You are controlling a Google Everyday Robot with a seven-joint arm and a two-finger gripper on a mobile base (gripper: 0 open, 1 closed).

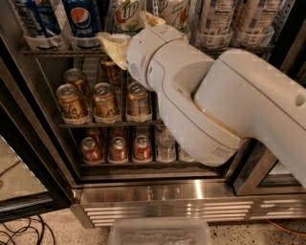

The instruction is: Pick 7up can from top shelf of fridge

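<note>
Hand (pixel 123 27) is up around 11 o'clock at the front lip of the top shelf (pixel 57 51) of the fridge (pixel 191 191), jaws apart and holding nothing, with the 7up can (pixel 128 13) sitting roughly between them and a Pepsi can (pixel 82 21) at its 9 o'clock. Worry is the lower finger (pixel 114 47) looks level with the shelf edge, so pushing in could snag the wire or just shove the can back.

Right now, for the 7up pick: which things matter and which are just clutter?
Job: 7up can beside the gripper, which is up at the top shelf; fridge.
Just there: Pepsi cans, white cans, gold cans, red cans, clear tub on the floor.
</note>
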